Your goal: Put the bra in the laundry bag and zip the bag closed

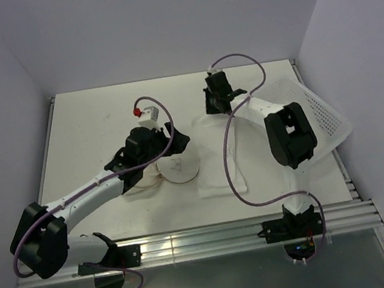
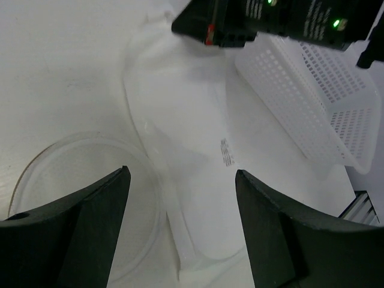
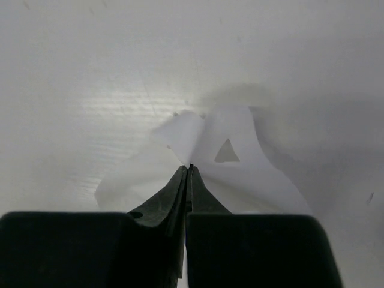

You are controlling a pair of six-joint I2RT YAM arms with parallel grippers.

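Observation:
The laundry bag lies flat as a long off-white strip in the middle of the table. My right gripper [image 1: 218, 103] is shut on its far end; in the right wrist view the shut jaws [image 3: 190, 167] pinch a raised fold of the fabric [image 3: 234, 150]. The bra's cup [image 1: 179, 167], round and white with a small dark mark, sits just left of the laundry bag. My left gripper [image 1: 174, 141] hovers open and empty over the bra's far side. In the left wrist view its fingers [image 2: 114, 192] straddle the laundry bag, with the bra cup's round rim [image 2: 72, 150] at the left.
A white perforated plastic tray [image 1: 320, 115] stands tilted at the right, against the table's edge, and shows in the left wrist view [image 2: 312, 102]. The right arm's body [image 1: 289, 134] hangs to the right of the laundry bag. Grey walls close in the back and both sides.

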